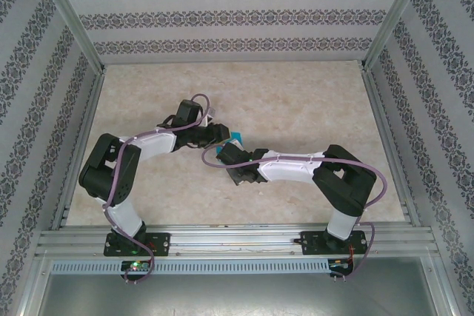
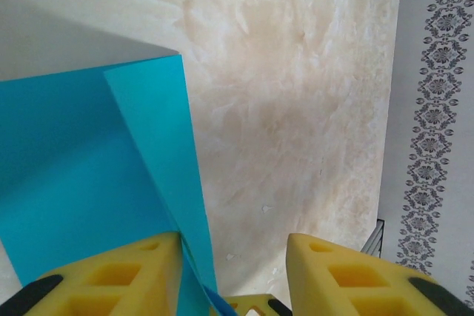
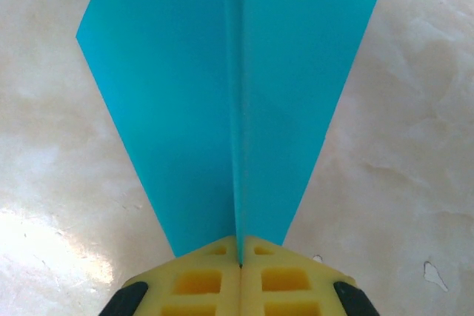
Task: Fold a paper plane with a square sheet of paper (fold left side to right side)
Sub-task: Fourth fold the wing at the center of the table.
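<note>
The teal-blue paper plane (image 3: 185,94) is creased into a dart with two wings spread either side of a raised middle fold. My right gripper (image 3: 240,257) is shut on that middle fold at the narrow end. In the left wrist view the paper plane (image 2: 89,183) lies along the inner face of the left finger, with one folded flap running down between the jaws. My left gripper (image 2: 233,271) is open, and its right finger stands well apart from the paper. From above, both grippers meet mid-table, the left gripper (image 1: 222,135) just beyond the right gripper (image 1: 228,155), with a sliver of the paper plane (image 1: 236,138) showing between them.
The beige marble-look table (image 1: 296,101) stretches around the arms. Patterned walls (image 1: 237,20) on metal frame posts close in the back and both sides. The right wall (image 2: 437,109) and a table edge rail show past the left gripper.
</note>
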Controlling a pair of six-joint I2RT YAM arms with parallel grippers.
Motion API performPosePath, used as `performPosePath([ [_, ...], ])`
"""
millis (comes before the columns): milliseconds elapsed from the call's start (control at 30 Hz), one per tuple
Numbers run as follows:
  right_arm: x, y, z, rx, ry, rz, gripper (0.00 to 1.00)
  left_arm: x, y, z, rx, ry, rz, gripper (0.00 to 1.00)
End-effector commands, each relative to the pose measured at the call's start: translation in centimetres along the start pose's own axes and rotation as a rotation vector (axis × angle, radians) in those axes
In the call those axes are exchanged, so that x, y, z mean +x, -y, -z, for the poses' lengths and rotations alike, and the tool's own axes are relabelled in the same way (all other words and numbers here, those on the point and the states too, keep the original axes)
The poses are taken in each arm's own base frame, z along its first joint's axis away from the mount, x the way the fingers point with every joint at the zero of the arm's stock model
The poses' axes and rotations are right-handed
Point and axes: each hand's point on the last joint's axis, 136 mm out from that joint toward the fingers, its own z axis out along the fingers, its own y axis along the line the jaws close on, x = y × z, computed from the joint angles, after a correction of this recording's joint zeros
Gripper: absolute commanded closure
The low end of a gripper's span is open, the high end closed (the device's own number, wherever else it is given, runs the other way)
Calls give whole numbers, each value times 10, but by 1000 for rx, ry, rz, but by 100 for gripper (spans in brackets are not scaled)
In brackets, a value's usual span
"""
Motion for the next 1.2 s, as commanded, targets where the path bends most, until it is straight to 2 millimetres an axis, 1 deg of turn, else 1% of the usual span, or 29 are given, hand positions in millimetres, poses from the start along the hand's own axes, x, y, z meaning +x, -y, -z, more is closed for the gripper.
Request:
performPosePath([
  [0,5,0,-4,22,-26,11,100,-3,-8,17,-16,29,5,57],
  [167,6,-1,-4,6,-35,7,100,-6,-23,38,-22,59,36,54],
  [267,4,-3,-2,-34,-35,-16,100,-9,-31,53,-24,81,52,54],
  [367,4,-6,0,-106,-44,-48,100,-10,-37,65,-29,90,56,54],
  [467,6,-11,2,-222,-63,-100,100,-5,-39,69,-46,73,39,53],
  [633,6,-14,6,-411,-79,-214,100,6,-40,61,-20,24,43,54],
  [867,6,-14,7,-629,-100,-342,100,25,-32,36,1,-76,24,55],
  [967,5,-13,6,-692,-96,-394,100,30,-27,27,0,-101,13,55],
  [1100,7,-11,3,-720,-102,-424,100,35,-22,15,-9,-122,-2,55],
  [1167,8,-10,2,-736,-103,-439,100,39,-20,7,-16,-139,-11,55],
])
